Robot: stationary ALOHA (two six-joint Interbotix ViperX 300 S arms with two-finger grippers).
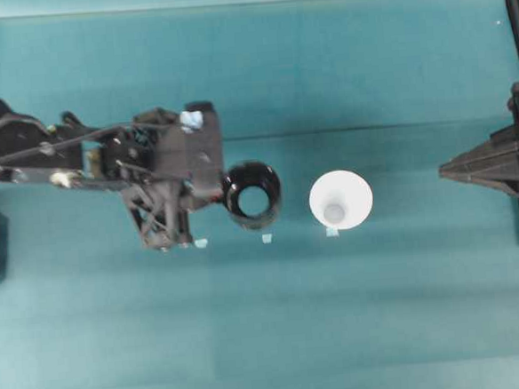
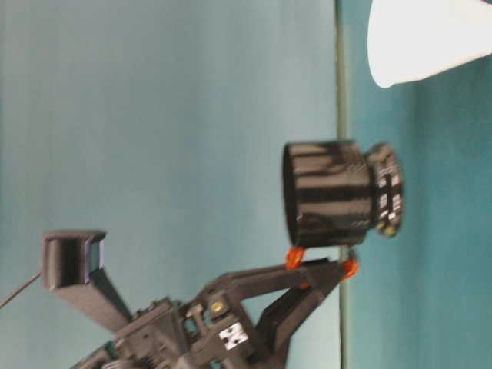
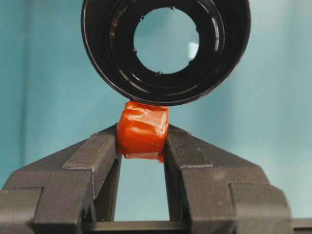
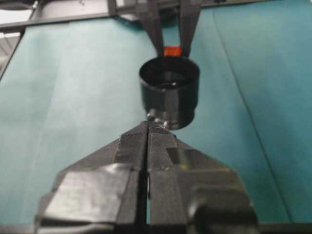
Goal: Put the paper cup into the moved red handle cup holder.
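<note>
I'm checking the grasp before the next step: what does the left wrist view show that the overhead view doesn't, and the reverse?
Left wrist view: the left gripper is shut on the red handle, with the fingers pressing both its sides. Overhead view: the paper cup stands upright on the table, apart from the holder, and the right gripper waits at the far side. Both views show the red handle cup holder, open and empty.

Both arms are matte black, angular printed plastic. The left pincer (image 3: 142, 161) has ribbed fingers (image 3: 92, 161). Thin black cables (image 1: 78, 140) and a pale blue patch (image 1: 191, 120) mark the left arm.
</note>
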